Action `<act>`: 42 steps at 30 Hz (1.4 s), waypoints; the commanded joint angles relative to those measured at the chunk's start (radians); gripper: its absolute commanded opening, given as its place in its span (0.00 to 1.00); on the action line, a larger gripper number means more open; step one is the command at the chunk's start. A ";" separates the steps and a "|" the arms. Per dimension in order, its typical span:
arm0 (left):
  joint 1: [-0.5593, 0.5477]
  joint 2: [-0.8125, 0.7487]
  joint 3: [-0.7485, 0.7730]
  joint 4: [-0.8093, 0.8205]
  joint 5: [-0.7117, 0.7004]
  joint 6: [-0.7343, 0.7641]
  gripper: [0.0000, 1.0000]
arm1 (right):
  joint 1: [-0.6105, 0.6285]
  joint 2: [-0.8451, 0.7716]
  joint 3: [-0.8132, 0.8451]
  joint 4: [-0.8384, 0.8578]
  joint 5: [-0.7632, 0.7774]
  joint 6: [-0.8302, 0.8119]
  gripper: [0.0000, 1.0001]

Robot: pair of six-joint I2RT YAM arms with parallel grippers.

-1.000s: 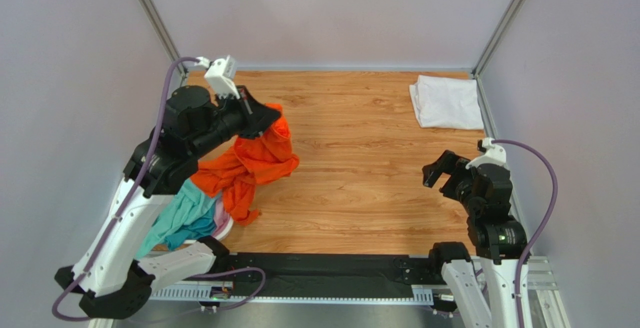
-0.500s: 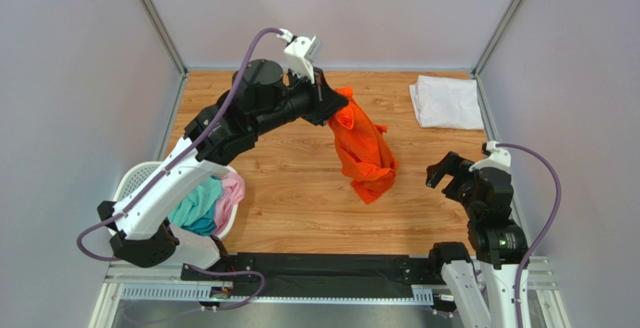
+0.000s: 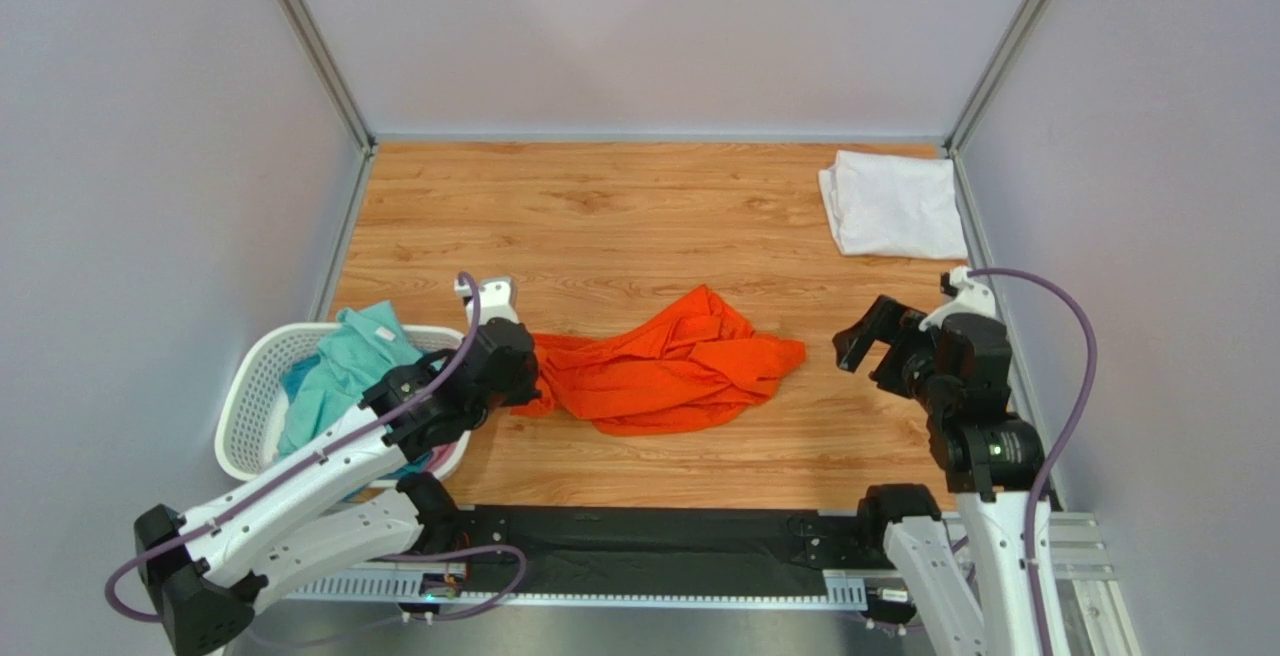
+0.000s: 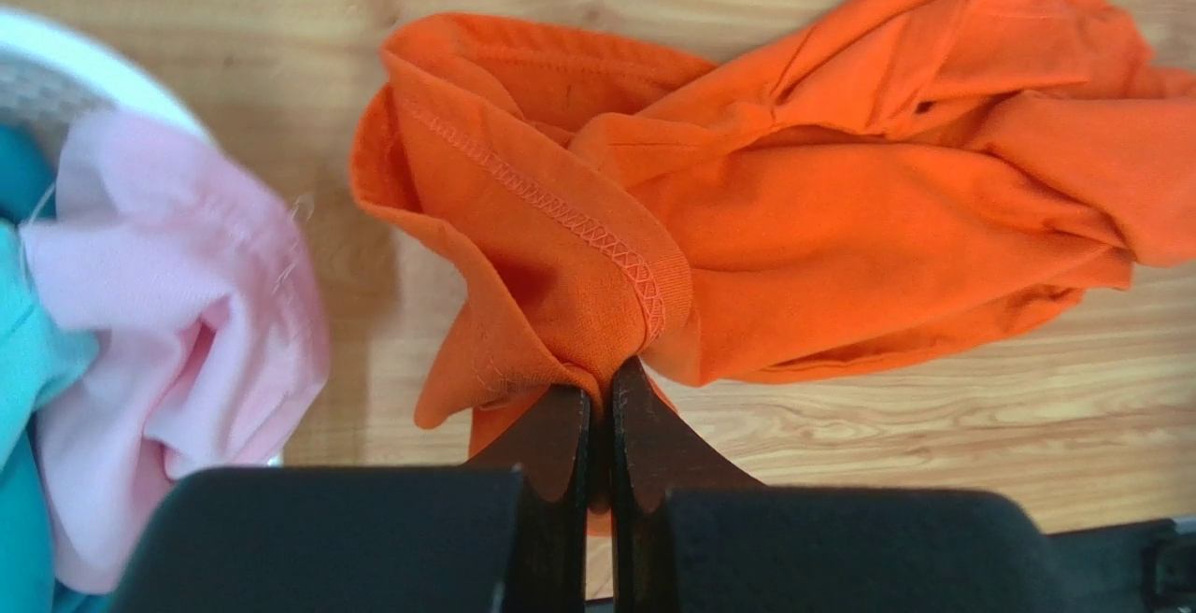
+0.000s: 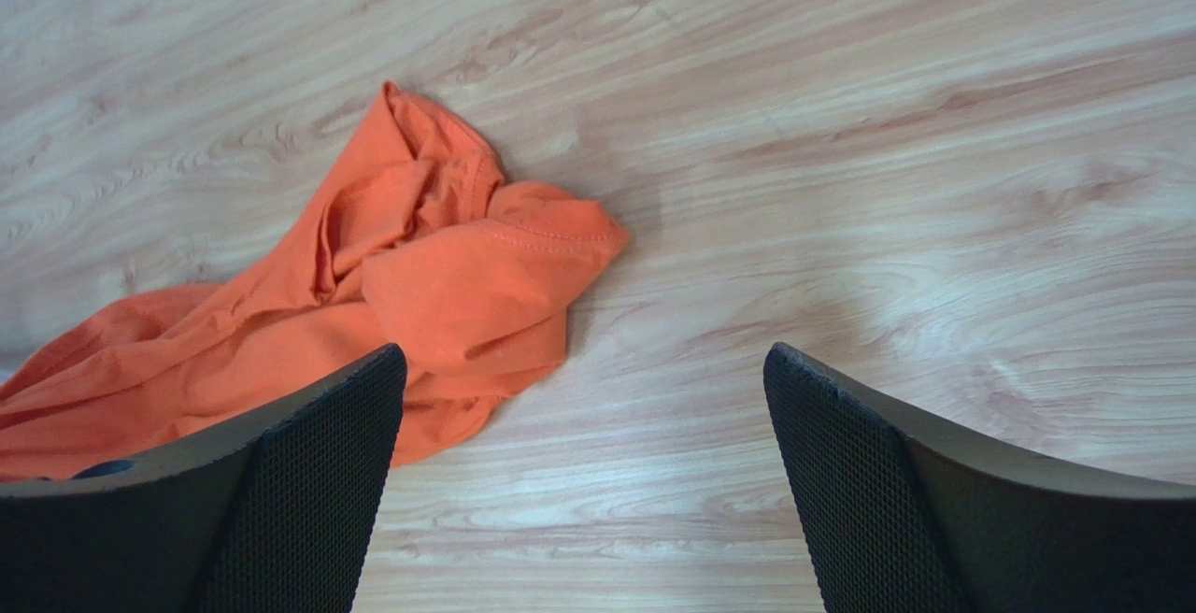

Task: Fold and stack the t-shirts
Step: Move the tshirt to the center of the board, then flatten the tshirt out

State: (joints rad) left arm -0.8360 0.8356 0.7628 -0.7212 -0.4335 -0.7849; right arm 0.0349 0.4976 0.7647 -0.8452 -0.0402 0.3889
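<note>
The orange t-shirt (image 3: 669, 376) lies crumpled on the wooden table, near the front middle. My left gripper (image 3: 523, 376) is shut on a hemmed fold at its left end (image 4: 562, 291), low over the table beside the basket. My right gripper (image 3: 876, 349) hovers open to the right of the shirt, nothing between its fingers (image 5: 281, 487); the shirt's right end (image 5: 463, 277) lies ahead and to the left of them. A folded white t-shirt (image 3: 894, 203) rests at the back right corner. Teal (image 3: 343, 371) and pink (image 4: 169, 305) t-shirts sit in the basket.
A white mesh laundry basket (image 3: 256, 394) stands at the front left, next to my left arm. Grey walls and metal posts close in the table on three sides. A black rail (image 3: 661, 536) runs along the near edge.
My left arm swung the orange t-shirt from high at the back down to the front and laid it across the table. The right arm barely moved.
</note>
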 commanded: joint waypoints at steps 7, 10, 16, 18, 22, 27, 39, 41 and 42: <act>0.029 -0.075 -0.115 -0.015 -0.088 -0.162 0.00 | 0.253 0.243 -0.125 0.156 0.031 0.160 1.00; 0.031 -0.081 -0.120 -0.035 -0.088 -0.177 0.00 | 0.382 0.320 -0.146 0.210 0.180 0.255 0.99; 0.031 -0.125 -0.152 -0.038 -0.059 -0.205 0.00 | 0.382 0.417 -0.163 0.325 0.339 0.418 0.96; 0.031 -0.139 -0.160 -0.037 -0.053 -0.206 0.00 | 0.382 0.447 -0.169 0.405 0.355 0.450 0.96; 0.031 -0.153 -0.168 -0.037 -0.047 -0.205 0.00 | 0.366 0.542 -0.142 0.465 0.367 0.495 0.94; 0.031 -0.141 -0.165 -0.032 -0.036 -0.208 0.00 | 0.352 0.699 -0.090 0.492 0.335 0.473 0.84; 0.031 -0.151 -0.140 -0.040 -0.047 -0.200 0.00 | 0.353 0.757 -0.068 0.546 0.301 0.374 0.00; 0.031 -0.158 -0.132 -0.047 -0.050 -0.194 0.00 | 0.352 0.701 -0.065 0.538 0.289 0.349 0.00; 0.031 -0.165 -0.116 -0.050 -0.050 -0.189 0.00 | 0.353 0.676 -0.061 0.528 0.287 0.332 0.00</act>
State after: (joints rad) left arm -0.8089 0.6903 0.5949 -0.7685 -0.4725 -0.9791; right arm 0.3893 1.2617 0.6689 -0.3485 0.2417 0.7788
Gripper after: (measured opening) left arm 0.018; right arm 0.015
